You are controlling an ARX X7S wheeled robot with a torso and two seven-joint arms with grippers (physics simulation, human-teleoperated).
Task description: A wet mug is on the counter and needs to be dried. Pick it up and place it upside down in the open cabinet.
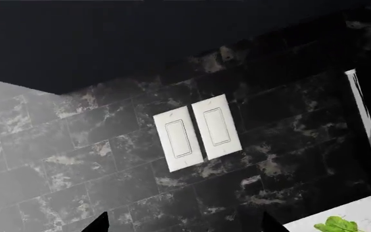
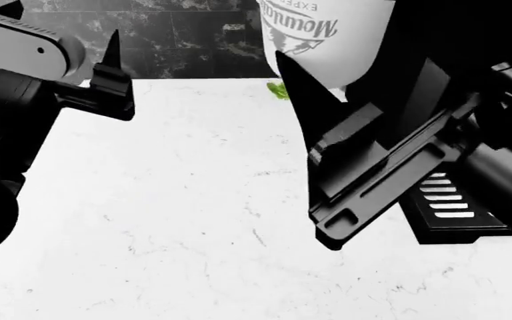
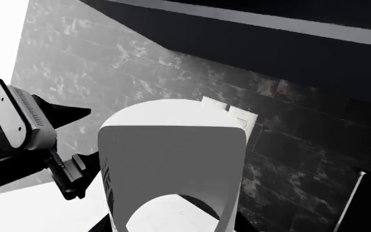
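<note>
The white mug (image 2: 323, 33) with dark lettering hangs above the white marble counter (image 2: 194, 200), its print reading upside down. My right gripper (image 2: 323, 70) is shut on the mug; one dark finger (image 2: 303, 93) lies against its side. In the right wrist view the mug (image 3: 172, 159) fills the space between the jaws, held up in front of the black tiled wall. My left gripper (image 2: 109, 73) is open and empty at the left, above the counter. In the left wrist view its two fingertips (image 1: 98, 224) stand wide apart, facing the wall.
Two white wall switches (image 1: 198, 130) sit on the black marble tiles. A dark cabinet underside (image 3: 269, 38) runs above the wall. A green leaf (image 2: 277, 90) lies at the counter's back edge. A dark slotted block (image 2: 452, 207) lies under my right arm.
</note>
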